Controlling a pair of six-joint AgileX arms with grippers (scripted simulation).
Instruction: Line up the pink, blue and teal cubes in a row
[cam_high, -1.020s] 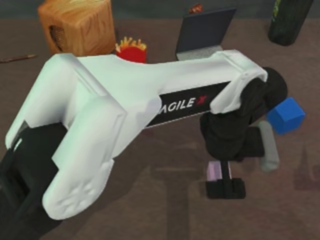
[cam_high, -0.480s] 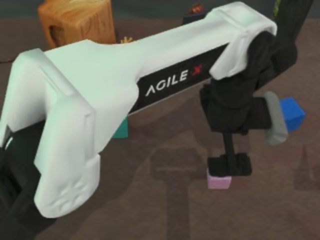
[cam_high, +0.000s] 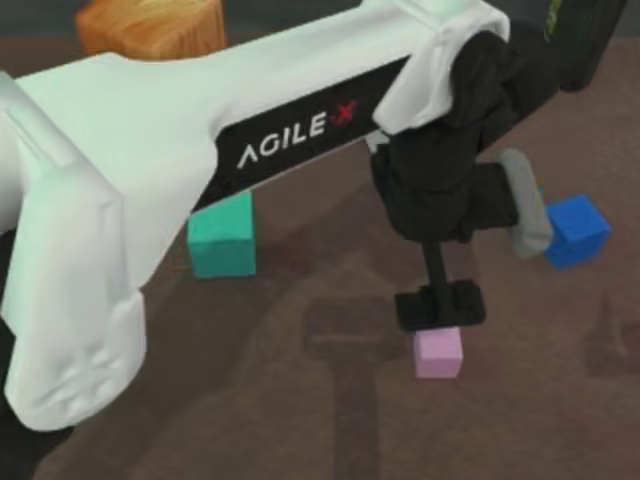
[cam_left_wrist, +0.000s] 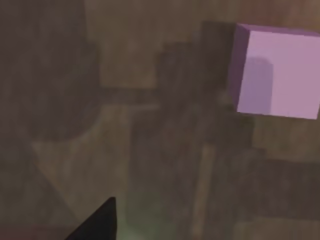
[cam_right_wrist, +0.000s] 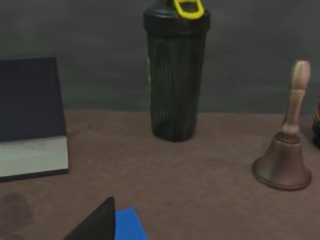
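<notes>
"AGILE X" on left arm (cam_high: 250, 130); bottle label (cam_right_wrist: 149, 67) probably unreadable.

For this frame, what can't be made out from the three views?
- Left gripper: in the top view the wrist above it covers its fingers, so open or shut cannot be told; the left wrist view shows one dark tip only.
- Right gripper: outside the top view.
- Large wood-grain block: cut by the top edge and the left arm.
- Mid-sized deep blue cube: cut by the right wrist view's edge.
- Small pale pink cube: cut by the left wrist view's edge.

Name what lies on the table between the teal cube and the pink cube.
Nothing: in the top view, only bare brown table shows between the teal cube and the pink cube; the left pincer hangs just above the pink one.
</notes>
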